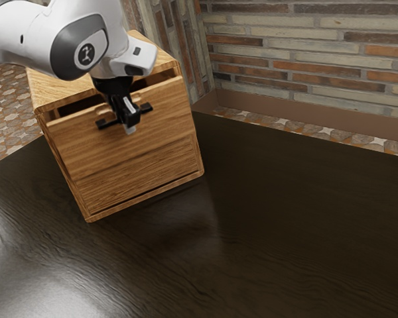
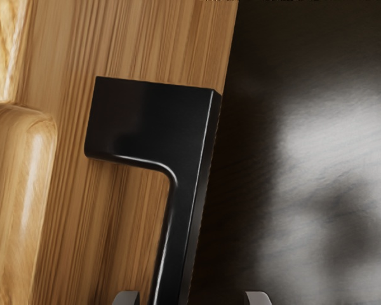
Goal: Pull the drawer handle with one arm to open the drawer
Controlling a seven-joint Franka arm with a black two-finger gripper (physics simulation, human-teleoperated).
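room: brick wall (image 1: 305, 53) at the far side, patterned tile floor (image 1: 6, 112), dark glossy wood table (image 1: 265, 225)
drawer: top drawer (image 1: 166, 112) of a light wood cabinet (image 1: 46, 86), far part of the table at the exterior view's left; front stands a little proud of the cabinet, with a dark gap behind its upper edge
handle: black bar handle (image 1: 144, 108) across the drawer front, held off the wood on short posts
handle close up: wrist view shows the handle (image 2: 159, 127) as a flat black angled bracket with a bright edge highlight, against vertical wood grain of the drawer front (image 2: 82, 241)
gripper: black gripper (image 1: 127, 120) comes down from above onto the middle of the handle
gripper state: fingers stand apart with the bar between them; wrist view has one fingertip (image 2: 126, 297) just beside the bar, the other apart from it with table (image 2: 317, 159) showing between; no two-sided clamp seen
exterior extra: white arm (image 1: 53, 33) from the upper left, lower drawer (image 1: 139, 175) flush with the cabinet
wrist extra: rounded wood edge (image 2: 19, 210) beside the drawer front, which part I cannot tell
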